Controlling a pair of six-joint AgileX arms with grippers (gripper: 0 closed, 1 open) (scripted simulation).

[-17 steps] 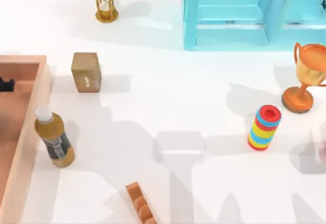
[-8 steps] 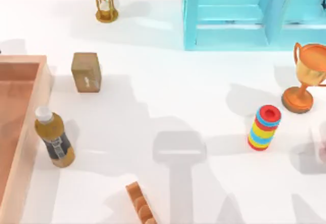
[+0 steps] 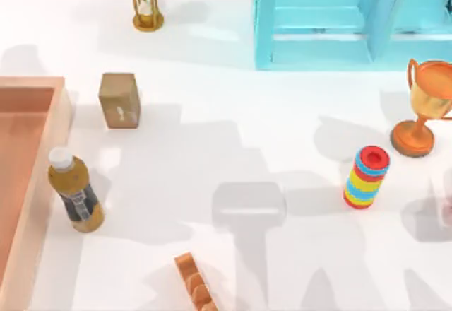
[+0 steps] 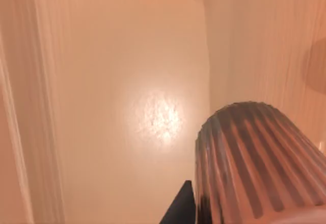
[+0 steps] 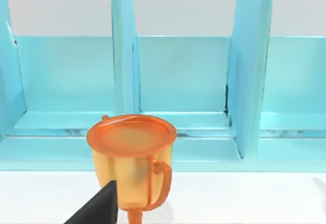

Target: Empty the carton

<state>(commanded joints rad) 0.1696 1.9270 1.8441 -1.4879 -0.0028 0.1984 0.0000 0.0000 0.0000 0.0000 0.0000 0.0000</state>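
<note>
The carton (image 3: 55,136) was a large open-topped box, salmon-orange, with thick plain walls and a bare smooth floor. It lay at the left edge of the table (image 3: 212,148), cut off by the top view's left and lower borders, so only its far wall and right wall were seen there. In the left wrist view its inside (image 4: 127,81) spread below the camera, a bright glare on the floor. Close to that camera was a ribbed, grey-and-tan cylinder (image 4: 254,168), with a dark finger (image 4: 179,208) of the left gripper beside it; the gripper clasped the cylinder, though most of both was cut off by the border.

Just outside the carton's right wall stood a brown bottle (image 3: 74,191) with a white cap. Farther back was a small tan block (image 3: 119,99), and behind it an hourglass (image 3: 145,0). A stack of coloured rings (image 3: 367,177) stood well to the right, near an orange trophy (image 3: 424,106) before the light-blue cabinet (image 3: 318,21). The right wrist view faced that trophy (image 5: 132,158) and cabinet (image 5: 204,81); one dark fingertip (image 5: 99,208) showed, its grip unreadable.
</note>
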